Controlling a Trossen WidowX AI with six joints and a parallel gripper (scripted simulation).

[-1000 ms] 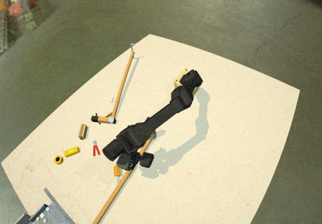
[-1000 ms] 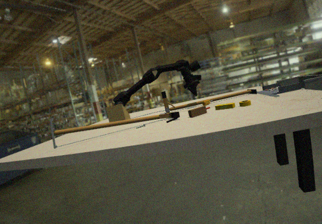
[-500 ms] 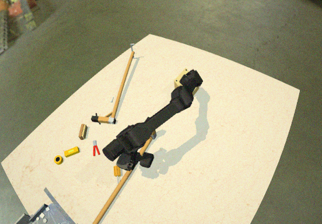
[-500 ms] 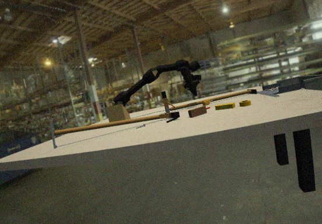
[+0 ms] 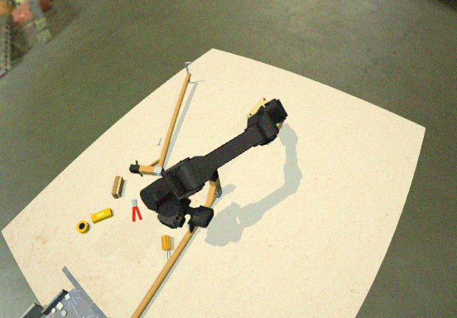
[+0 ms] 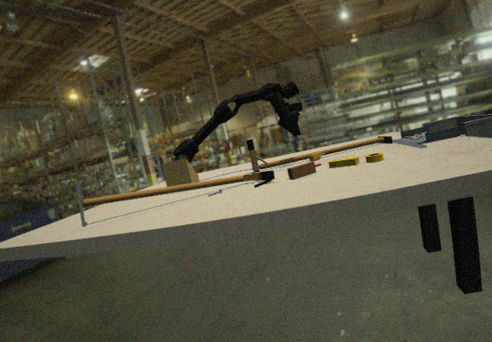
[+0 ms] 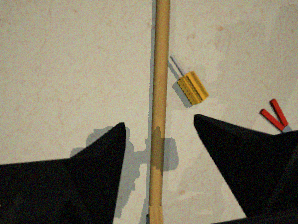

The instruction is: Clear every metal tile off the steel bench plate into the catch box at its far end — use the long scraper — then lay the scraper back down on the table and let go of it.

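The long scraper [image 5: 165, 267] [image 6: 348, 147] [image 7: 161, 75] is a wooden pole that lies flat on the table, running toward the steel bench plate [image 5: 80, 304] [image 6: 410, 142]. My gripper [image 5: 188, 219] [image 6: 291, 126] [image 7: 159, 123] is open. It hangs a little above the pole, one finger on each side and neither touching it. Small light tiles [image 5: 60, 306] show on the plate at the bottom left corner of the top view. A dark box [image 6: 446, 129] stands beyond the plate.
A yellow-handled screwdriver [image 5: 166, 243] [image 7: 192, 87] lies right beside the pole. Red pliers [image 5: 133, 211] [image 7: 272, 118], a yellow block [image 5: 102, 215], a yellow tape roll [image 5: 83, 226] and a wooden block [image 5: 117, 186] lie to the left. A second long wooden tool [image 5: 173, 118] lies further back.
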